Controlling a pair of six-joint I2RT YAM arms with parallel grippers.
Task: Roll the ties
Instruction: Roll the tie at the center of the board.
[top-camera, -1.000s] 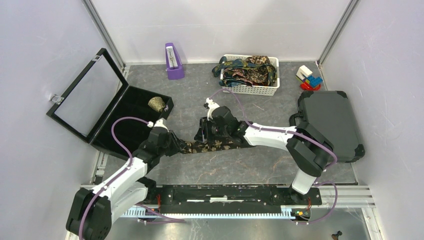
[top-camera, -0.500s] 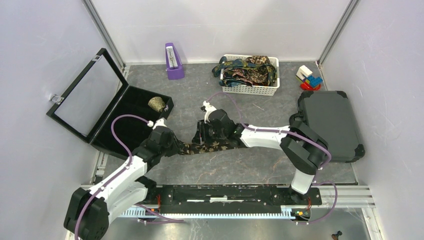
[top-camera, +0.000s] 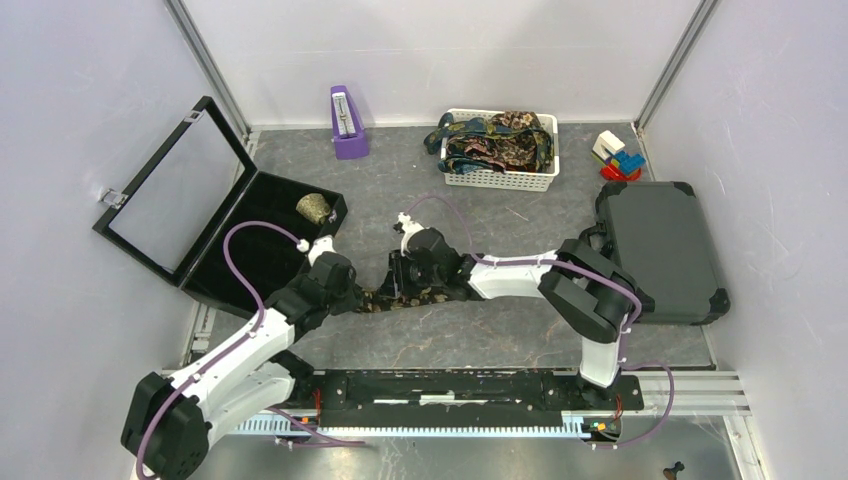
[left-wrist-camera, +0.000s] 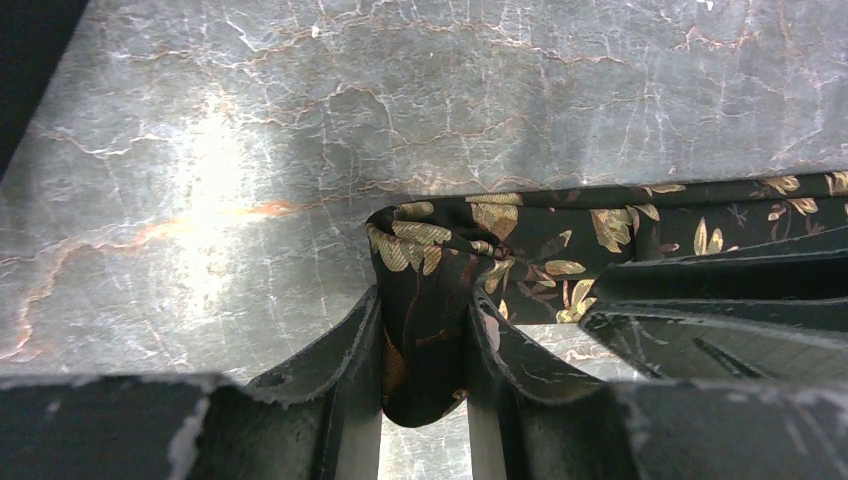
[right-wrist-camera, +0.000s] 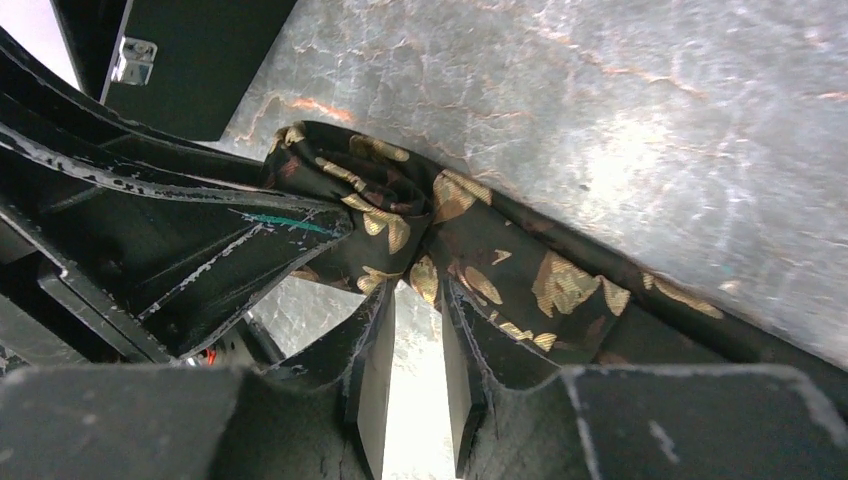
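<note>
Just left of the table's middle, your tie (top-camera: 396, 299) lies in a strip running left to right, dark cloth with gold leaves, its left end doubled up into a thick fold. Your left gripper (left-wrist-camera: 424, 335) pinches that fold from the left, with cloth packed tight between both fingers. Your right gripper (right-wrist-camera: 417, 300) comes over the tie from the right, next to the fold. A lip of cloth hangs between its fingertips, but you cannot tell whether they press it or only straddle it. The two grippers sit just beside each other, with hardly any gap between them.

To the right, the tie's length disappears under the right forearm. On the near side, bare table (top-camera: 450, 340) runs to the base rail. On the far side it reaches the white basket (top-camera: 500, 180), heaped with more ties (top-camera: 495, 140). On the left, the open black case (top-camera: 255, 225) has its right corner near your left wrist, with a small rolled bundle (top-camera: 313, 207) inside. The closed dark case (top-camera: 655, 245) lies well apart at the right edge, with coloured blocks (top-camera: 618, 155) beyond it. A purple wedge (top-camera: 347, 122) stands by the far wall.
</note>
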